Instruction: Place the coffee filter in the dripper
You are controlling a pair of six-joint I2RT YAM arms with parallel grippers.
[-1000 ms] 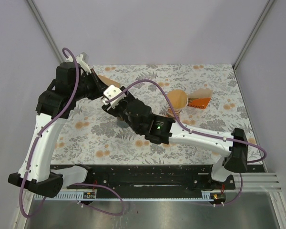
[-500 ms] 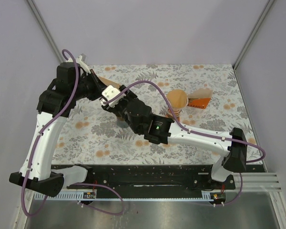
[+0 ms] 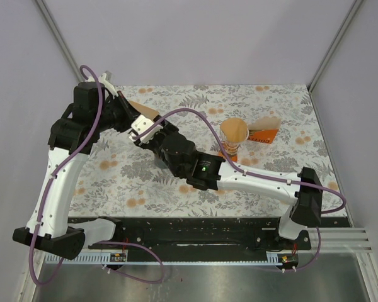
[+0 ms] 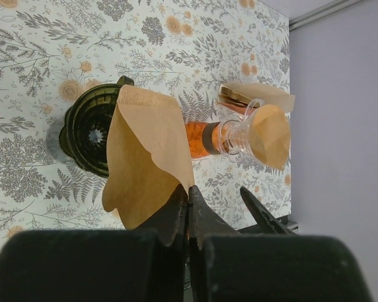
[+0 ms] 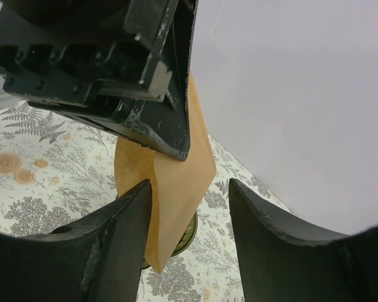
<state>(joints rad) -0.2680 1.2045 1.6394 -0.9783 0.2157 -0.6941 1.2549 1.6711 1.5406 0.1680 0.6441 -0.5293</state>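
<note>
My left gripper [image 4: 188, 189] is shut on the lower corner of a brown paper coffee filter [image 4: 145, 151] and holds it in the air above the dark round dripper [image 4: 88, 132] left of the table's centre. My right gripper [image 5: 190, 189] is open, and its two fingers straddle the filter's hanging edge [image 5: 170, 182] just below the left gripper's jaws. The dripper's rim [image 5: 189, 233] shows behind the filter. In the top view both grippers meet, the left [image 3: 131, 116] and the right [image 3: 138, 129], with a bit of filter [image 3: 143, 111] showing. The dripper is hidden under the arms there.
A glass carafe with an orange band and a filter in its mouth [image 3: 234, 135] stands right of centre; it also shows in the left wrist view [image 4: 252, 132]. A pack of filters [image 3: 264, 131] lies beside it. The enclosure's walls rise behind the table.
My right gripper has hardly moved; it is closing on the filter held by the left gripper. The left arm has hardly moved.
</note>
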